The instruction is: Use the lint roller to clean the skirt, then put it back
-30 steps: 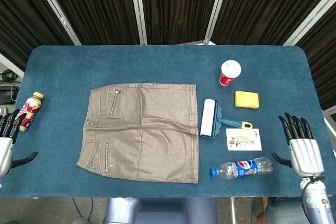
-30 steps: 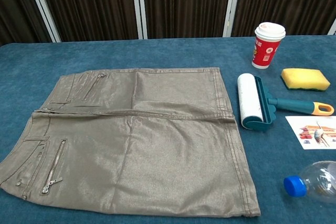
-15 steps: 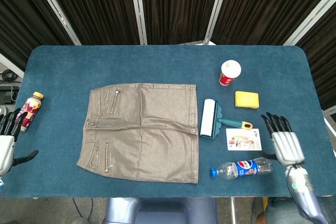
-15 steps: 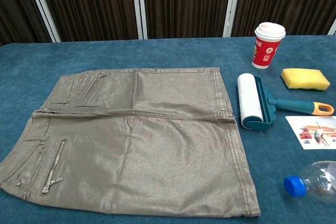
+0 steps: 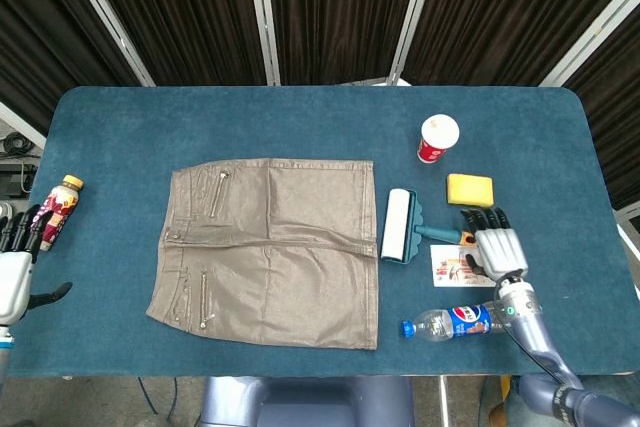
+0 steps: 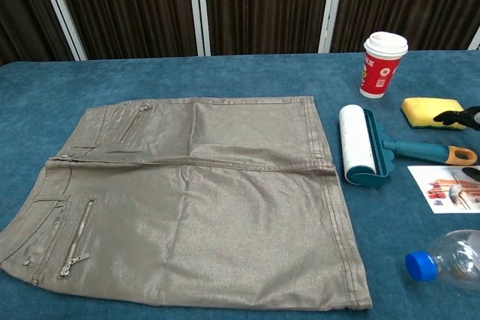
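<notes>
A taupe skirt point(image 5: 270, 247) point(image 6: 191, 200) lies flat in the middle of the blue table. To its right rests the lint roller point(image 5: 398, 226) point(image 6: 358, 145), white roll toward the skirt, teal handle with an orange tip point(image 6: 459, 156) pointing right. My right hand point(image 5: 494, 250) hovers open, fingers spread, over the handle's orange end and the picture card; only its dark fingertips point(image 6: 459, 117) show at the right edge of the chest view. At the table's left edge my left hand point(image 5: 14, 272) is open, holding nothing.
A red paper cup point(image 5: 437, 139) and a yellow sponge point(image 5: 469, 189) stand behind the roller. A picture card point(image 5: 452, 267) and a lying plastic bottle point(image 5: 455, 321) are in front of it. A small drink bottle point(image 5: 58, 209) lies at the far left.
My right hand has moved from the table's right edge leftward and away from me, to just over the roller's handle end. The left hand has barely shifted. Nothing else moved.
</notes>
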You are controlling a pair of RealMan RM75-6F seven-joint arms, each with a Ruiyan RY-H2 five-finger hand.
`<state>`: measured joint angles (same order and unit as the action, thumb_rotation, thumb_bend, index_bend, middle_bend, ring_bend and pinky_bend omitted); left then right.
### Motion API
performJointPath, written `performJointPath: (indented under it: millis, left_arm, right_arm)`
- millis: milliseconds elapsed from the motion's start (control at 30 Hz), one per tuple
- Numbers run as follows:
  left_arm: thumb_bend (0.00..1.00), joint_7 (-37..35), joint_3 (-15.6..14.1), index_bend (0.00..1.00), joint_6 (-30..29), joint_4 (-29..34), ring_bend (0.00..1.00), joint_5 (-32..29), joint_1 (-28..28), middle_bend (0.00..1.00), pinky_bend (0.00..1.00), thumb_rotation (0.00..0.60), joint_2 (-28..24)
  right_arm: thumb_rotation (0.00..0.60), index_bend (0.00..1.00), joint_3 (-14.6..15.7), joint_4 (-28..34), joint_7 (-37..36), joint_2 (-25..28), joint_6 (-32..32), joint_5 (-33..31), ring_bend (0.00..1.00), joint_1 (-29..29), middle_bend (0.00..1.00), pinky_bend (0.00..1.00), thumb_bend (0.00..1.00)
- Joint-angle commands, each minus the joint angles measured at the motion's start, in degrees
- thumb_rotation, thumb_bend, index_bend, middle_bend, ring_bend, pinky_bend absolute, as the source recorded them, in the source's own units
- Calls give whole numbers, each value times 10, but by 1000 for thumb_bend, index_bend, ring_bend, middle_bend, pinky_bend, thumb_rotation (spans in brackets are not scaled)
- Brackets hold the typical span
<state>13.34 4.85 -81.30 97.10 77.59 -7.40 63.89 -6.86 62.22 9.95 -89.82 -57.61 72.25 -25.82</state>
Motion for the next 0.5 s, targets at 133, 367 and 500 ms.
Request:
performJointPath:
  millis: [133,367,500]
  left_arm:
    - [0,7,1,0,3,-3,0,-6,-3,0,0,600,6]
    - [0,11,2,0,5,-5,0,-10,-5,0,0,600,9]
    - [0,11,3,0,6,-6,0,-12,-6,0,0,600,9]
  right_arm:
    - [600,119,2,-33,-5,-29,8,14,0,-16,124,0,352]
    - [600,141,-1,-73,-6,-56,8,20,18,-28,163,5,361]
    - [600,143,-5,-82,-13,-66,7,21,42,-32,179,20,368]
